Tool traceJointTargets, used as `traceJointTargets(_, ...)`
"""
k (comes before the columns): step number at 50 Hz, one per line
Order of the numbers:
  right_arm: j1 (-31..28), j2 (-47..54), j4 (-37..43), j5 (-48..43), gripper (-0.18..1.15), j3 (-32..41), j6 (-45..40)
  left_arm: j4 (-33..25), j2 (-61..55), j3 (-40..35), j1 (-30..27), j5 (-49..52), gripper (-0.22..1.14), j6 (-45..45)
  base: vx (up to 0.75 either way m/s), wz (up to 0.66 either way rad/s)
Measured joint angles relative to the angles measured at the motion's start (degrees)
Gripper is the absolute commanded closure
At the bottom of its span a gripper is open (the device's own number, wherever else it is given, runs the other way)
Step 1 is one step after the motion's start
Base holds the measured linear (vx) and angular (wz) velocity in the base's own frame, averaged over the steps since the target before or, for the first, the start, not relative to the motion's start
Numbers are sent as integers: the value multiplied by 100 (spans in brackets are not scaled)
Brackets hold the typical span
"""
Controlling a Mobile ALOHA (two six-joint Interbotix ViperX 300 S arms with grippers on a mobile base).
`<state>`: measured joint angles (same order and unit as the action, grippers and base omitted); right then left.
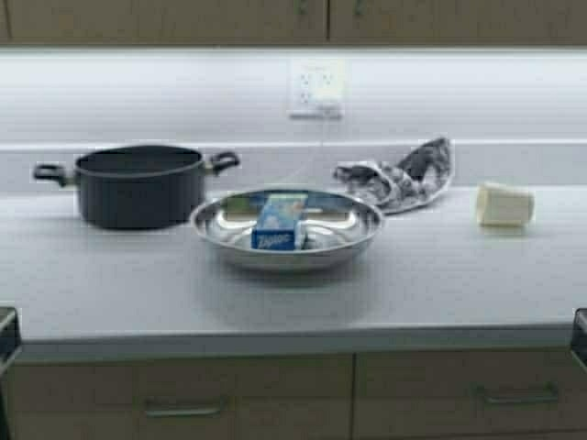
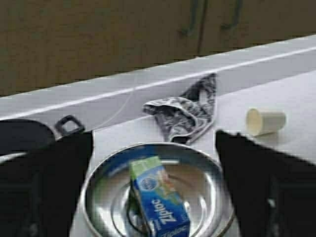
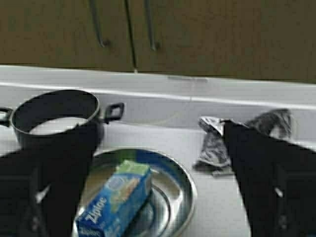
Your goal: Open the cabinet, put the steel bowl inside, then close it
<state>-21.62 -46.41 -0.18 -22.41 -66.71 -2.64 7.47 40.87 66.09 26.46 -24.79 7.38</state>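
The steel bowl (image 1: 220, 225) sits mid-counter with a blue Ziploc box (image 1: 280, 225) standing in it. The cabinet (image 1: 165, 18) hangs above with both tan doors shut; its bar handles show in the left wrist view (image 2: 195, 19) and the right wrist view (image 3: 150, 29). My left gripper (image 2: 153, 136) is open and empty, back from the bowl (image 2: 202, 177) on its near side. My right gripper (image 3: 159, 126) is open and empty, also short of the bowl (image 3: 173, 182). In the high view only dark arm parts show at the bottom corners.
A black two-handled pot (image 1: 138, 188) stands left of the bowl, almost touching it. A patterned cloth (image 1: 399, 179) lies behind to the right, and a paper cup (image 1: 504, 204) lies on its side farther right. A wall outlet (image 1: 316, 87) has a cord. Drawers (image 1: 183, 394) run below the counter edge.
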Motion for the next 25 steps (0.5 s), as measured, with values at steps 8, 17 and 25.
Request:
traceJointTargets(8, -255, 1011, 26, -791, -7, 343, 62, -422, -1459, -536, 624, -940, -10, -413, 7, 1)
traceJointTargets(17, -281, 2268, 281, -1266, -6, 1327, 404, -1608, -3199, -1828, 1283, -1898, -10, -1608, 3, 1)
traceJointTargets(25, -272, 3428, 694, -1292, -6, 2575, 729, -2540, -4509, -3296, 1556, -2250, -10, -2065, 0, 0)
